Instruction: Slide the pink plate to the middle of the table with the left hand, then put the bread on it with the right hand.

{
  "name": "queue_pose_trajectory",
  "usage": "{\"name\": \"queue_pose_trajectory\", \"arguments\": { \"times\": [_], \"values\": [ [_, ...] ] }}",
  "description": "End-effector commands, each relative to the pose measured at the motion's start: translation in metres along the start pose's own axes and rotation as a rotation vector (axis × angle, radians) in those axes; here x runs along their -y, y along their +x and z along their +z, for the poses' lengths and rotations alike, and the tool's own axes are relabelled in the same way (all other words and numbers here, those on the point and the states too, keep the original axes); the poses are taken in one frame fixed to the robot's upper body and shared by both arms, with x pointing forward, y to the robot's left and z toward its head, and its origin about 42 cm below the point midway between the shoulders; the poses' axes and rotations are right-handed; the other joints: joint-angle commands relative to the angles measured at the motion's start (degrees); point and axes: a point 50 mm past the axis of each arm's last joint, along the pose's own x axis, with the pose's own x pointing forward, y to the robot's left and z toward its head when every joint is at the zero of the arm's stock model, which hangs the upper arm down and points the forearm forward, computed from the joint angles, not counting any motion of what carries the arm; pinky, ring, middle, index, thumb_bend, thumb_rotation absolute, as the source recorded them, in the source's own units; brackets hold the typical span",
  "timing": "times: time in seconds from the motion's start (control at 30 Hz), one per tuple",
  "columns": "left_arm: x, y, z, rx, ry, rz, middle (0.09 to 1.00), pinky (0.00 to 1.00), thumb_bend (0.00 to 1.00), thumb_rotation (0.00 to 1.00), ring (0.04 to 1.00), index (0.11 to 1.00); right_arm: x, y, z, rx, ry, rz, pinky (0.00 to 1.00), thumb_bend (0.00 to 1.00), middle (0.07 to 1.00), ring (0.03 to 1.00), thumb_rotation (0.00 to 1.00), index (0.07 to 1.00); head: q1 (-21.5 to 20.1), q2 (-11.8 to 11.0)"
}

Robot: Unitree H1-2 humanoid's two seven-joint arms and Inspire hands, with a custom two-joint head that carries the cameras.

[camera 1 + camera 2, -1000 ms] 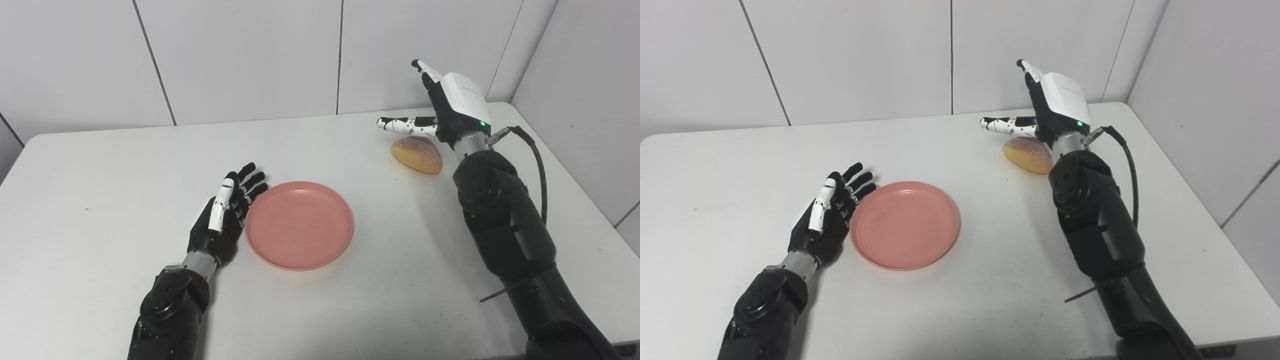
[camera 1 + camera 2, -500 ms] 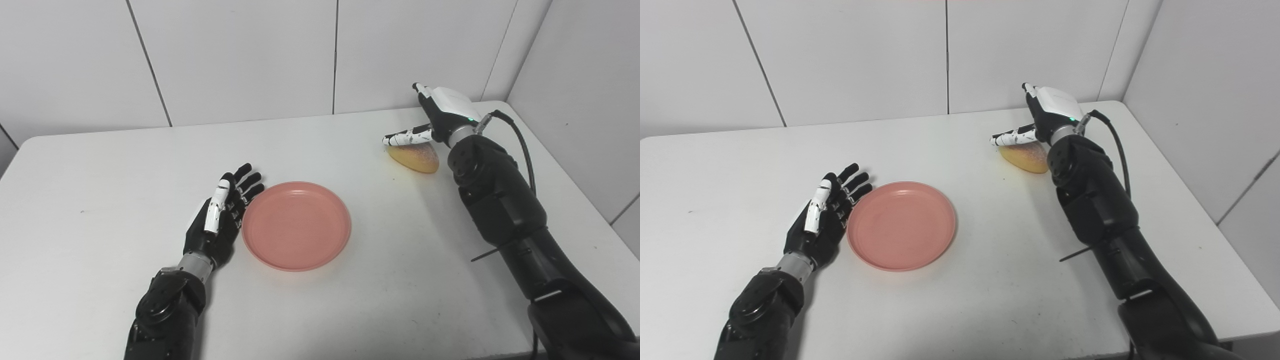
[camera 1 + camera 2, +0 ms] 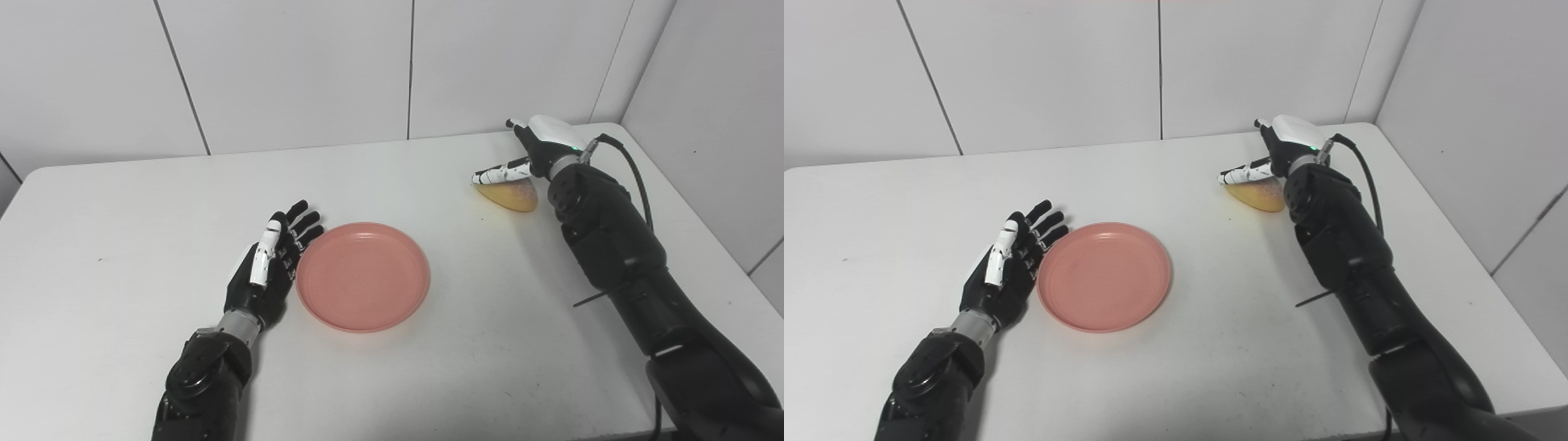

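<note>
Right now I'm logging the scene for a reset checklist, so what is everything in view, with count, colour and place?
plate: one, pink, empty, near the middle of the table, just right of the left hand.
bread: one, golden brown, far right part of the table, partly under the right hand.
table: one, white, fills most of the view.
wall panels: white, with dark seams, behind and to the right of the table.
left hand: one, black with white, fingers apart, lying beside the plate's left rim.
right hand: one, black and white, fingers spread over the bread; whether it touches it cannot be told.
cable: one, black, arcs from the right wrist.
</note>
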Motion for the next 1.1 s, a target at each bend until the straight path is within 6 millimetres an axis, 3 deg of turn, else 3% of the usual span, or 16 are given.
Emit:
{"name": "queue_pose_trajectory", "arguments": {
  "times": [0.0, 0.57, 0.7, 0.9, 1.07],
  "values": [
    [-0.003, -0.003, -0.006, -0.059, -0.005, 0.017, 0.903, 0.91, 0.33, 1.0, 0.898, 0.894, 0.033, 0.001, 0.006, 0.011, -0.017, -0.076, 0.68, 1.0, 0.88, 0.823, 0.61, 0.879, 0.07, 0.07],
    [-0.004, -0.003, -0.006, -0.062, 0.003, 0.013, 0.903, 0.91, 0.33, 1.0, 0.898, 0.894, 0.019, -0.002, 0.003, 0.007, -0.014, -0.022, 0.82, 1.0, 0.949, 0.928, 0.54, 0.955, 0.41, 0.74],
    [-0.004, -0.004, -0.006, -0.063, 0.003, 0.014, 0.905, 0.91, 0.34, 1.0, 0.901, 0.895, 0.015, 0.001, 0.001, -0.014, -0.016, -0.008, 0.78, 0.96, 0.934, 0.904, 0.46, 0.938, 0.39, 0.9],
    [-0.002, -0.004, -0.005, -0.061, -0.004, 0.012, 0.906, 0.92, 0.34, 1.0, 0.901, 0.896, 0.007, 0.008, -0.002, -0.038, -0.021, -0.012, 0.76, 0.97, 0.919, 0.886, 0.44, 0.925, 0.73, 1.09],
    [0.0, -0.005, -0.003, -0.063, -0.007, 0.012, 0.904, 0.91, 0.33, 1.0, 0.899, 0.896, 0.003, 0.009, -0.005, -0.037, -0.02, -0.028, 0.66, 0.95, 0.83, 0.789, 0.41, 0.853, 0.73, 1.27]
  ]
}}
